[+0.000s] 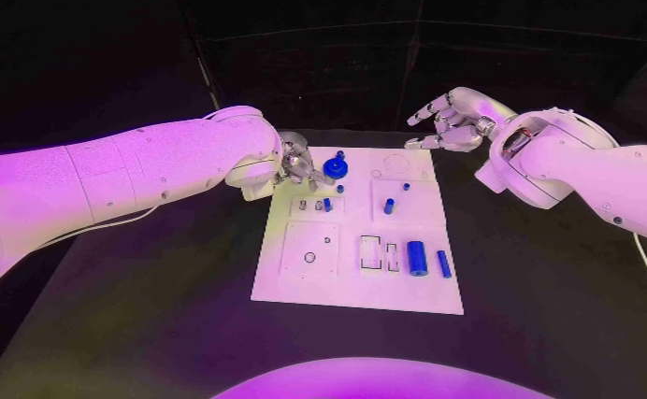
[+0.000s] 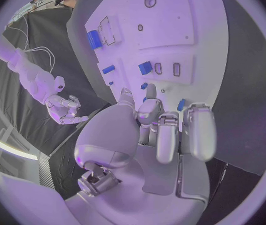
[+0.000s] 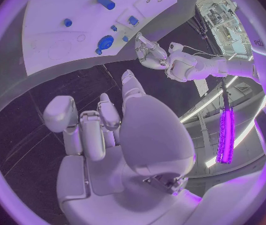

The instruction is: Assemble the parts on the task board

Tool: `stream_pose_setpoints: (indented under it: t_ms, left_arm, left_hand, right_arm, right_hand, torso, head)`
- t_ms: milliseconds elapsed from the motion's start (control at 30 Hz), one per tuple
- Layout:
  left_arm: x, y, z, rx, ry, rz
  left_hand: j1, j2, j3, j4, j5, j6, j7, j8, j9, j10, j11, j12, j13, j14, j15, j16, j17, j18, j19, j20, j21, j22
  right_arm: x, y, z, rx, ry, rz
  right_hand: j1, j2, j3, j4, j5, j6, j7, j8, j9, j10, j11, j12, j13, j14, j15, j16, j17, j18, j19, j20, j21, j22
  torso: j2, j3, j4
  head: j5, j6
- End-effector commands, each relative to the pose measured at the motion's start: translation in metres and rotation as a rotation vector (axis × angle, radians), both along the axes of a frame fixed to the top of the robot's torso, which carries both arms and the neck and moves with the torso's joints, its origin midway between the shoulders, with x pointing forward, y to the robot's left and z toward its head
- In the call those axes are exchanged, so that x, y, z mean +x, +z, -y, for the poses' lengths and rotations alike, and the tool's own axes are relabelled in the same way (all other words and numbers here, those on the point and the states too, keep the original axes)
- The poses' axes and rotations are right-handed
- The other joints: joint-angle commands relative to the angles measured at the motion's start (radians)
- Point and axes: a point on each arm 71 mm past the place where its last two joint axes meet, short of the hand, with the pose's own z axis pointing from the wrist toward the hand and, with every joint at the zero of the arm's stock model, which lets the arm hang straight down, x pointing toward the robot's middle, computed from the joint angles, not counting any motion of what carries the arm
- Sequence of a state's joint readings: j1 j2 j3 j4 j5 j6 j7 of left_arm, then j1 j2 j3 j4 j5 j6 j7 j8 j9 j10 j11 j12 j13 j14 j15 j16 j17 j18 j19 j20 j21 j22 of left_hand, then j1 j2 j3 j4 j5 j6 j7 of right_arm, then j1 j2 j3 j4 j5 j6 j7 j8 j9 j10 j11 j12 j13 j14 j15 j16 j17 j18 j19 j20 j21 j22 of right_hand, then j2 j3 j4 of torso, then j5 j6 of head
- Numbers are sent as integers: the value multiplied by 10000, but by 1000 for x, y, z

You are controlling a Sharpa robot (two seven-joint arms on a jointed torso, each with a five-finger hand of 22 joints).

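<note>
Two hands: over the board's far end.
Left hand: fingertips beside a round blue part.
Right hand: fingers loosely spread, holding nothing, off the far right corner.

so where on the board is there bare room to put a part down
The near left of the task board, beside the rectangular cutouts, is bare. So is the far right corner, near the right hand. It is crowded at the far left, where the left hand sits by the round blue part.
</note>
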State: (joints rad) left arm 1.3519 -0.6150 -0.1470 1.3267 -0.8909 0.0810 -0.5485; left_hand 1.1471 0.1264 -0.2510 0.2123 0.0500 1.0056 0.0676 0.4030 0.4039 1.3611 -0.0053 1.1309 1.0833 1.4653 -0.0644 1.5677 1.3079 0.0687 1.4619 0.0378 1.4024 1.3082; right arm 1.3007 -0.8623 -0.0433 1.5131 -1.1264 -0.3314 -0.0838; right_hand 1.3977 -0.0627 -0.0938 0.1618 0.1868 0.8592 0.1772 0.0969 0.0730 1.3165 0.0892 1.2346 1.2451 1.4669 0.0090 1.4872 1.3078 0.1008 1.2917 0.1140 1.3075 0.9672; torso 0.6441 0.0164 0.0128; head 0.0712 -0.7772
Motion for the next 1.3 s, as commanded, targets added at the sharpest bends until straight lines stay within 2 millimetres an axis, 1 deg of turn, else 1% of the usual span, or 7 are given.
stream_pose_setpoints:
  t_ms: [33, 233, 567, 833, 1067, 1233, 1300]
  left_arm:
    - [-1, -3, 5, 759, -271, -338]
    - [-2, -9, 14, 1154, -600, -585]
    - [-2, -11, 25, 1297, -770, -637]
    - [-1, -12, 25, 1403, -826, -744]
    - [0, -13, 27, 1462, -964, -860]
    - [3, -14, 29, 1498, -1074, -939]
    - [3, -14, 29, 1511, -1082, -953]
  left_hand:
    - [65, 66, -96, 4, -14, -116, 17, 91, 78, -56, -5, 46, 32, 1055, -40, 31, 2629, -137, 91, 14, 42, 50]
    - [37, 87, -148, 53, -15, -188, 20, 156, 174, -88, -1, 26, 17, 1055, -38, 31, 2629, -133, 76, 17, 40, 46]
    - [53, 110, -161, 60, -14, -225, 20, 199, 234, -101, 0, 22, 17, 1055, -37, 31, 2629, -120, 48, 18, 9, -3]
    - [75, 129, -166, 57, -14, -250, 19, 233, 281, -120, -1, 0, -5, 1055, -37, 31, 2629, -115, 36, 19, -3, -20]
    - [120, 162, -162, 42, -13, -283, 18, 280, 344, -140, -1, -19, -24, 1055, -36, 31, 2629, -105, 12, 20, -28, -58]
    - [207, 189, -158, -6, -12, -342, 19, 348, 441, -160, 0, -29, -30, 1055, -35, 31, 2629, -100, -6, 23, -38, -68]
    - [229, 193, -157, -19, -12, -354, 19, 363, 462, -163, 0, -29, -29, 1055, -35, 31, 2629, -100, -7, 24, -37, -66]
  right_arm:
    - [1, 1, -2, 34, 75, -99]
    - [3, 0, -3, 10, 89, -118]
    - [7, -3, -4, 24, 67, -317]
    - [8, -3, -6, 17, 84, -368]
    - [9, -4, -8, 8, 119, -396]
    - [9, -4, -8, -7, 129, -427]
    - [9, -4, -8, -10, 128, -431]
  right_hand:
    - [87, 69, -86, 28, 72, 49, -20, 69, 10, -65, -27, -34, -16, 661, -15, -51, 1054, 125, -52, -8, -62, -29]
    - [151, 127, -181, 72, 265, 45, -30, 107, 7, -114, -38, -99, -93, 644, -27, -105, 982, 149, -112, -21, -144, -179]
    - [149, 150, -253, 121, 333, 21, -27, 116, 0, -250, -38, -273, -265, 606, -29, -202, 830, 191, -223, -26, -268, -422]
    - [150, 160, -271, 135, 343, 15, -27, 120, -2, -271, -37, -300, -292, 601, -30, -215, 812, 195, -236, -27, -286, -451]
    - [148, 168, -284, 147, 348, 12, -27, 123, -2, -272, -38, -301, -294, 600, -30, -218, 812, 198, -243, -27, -297, -466]
    - [148, 172, -289, 153, 350, 13, -28, 125, -2, -257, -38, -281, -275, 602, -30, -214, 821, 196, -240, -28, -295, -459]
    - [148, 172, -289, 153, 350, 13, -28, 125, -2, -257, -38, -281, -275, 602, -30, -214, 821, 196, -240, -28, -295, -459]
  torso:
    - [14, -13, -6]
    - [14, -20, 7]
    - [23, -24, -4]
    - [21, -16, 3]
    - [25, -25, -4]
    - [32, -10, -7]
    - [32, -25, 0]
  head:
    - [7, -39]
    - [23, -75]
    - [36, -88]
    - [13, -110]
    - [7, -145]
    - [19, -172]
    - [3, -181]
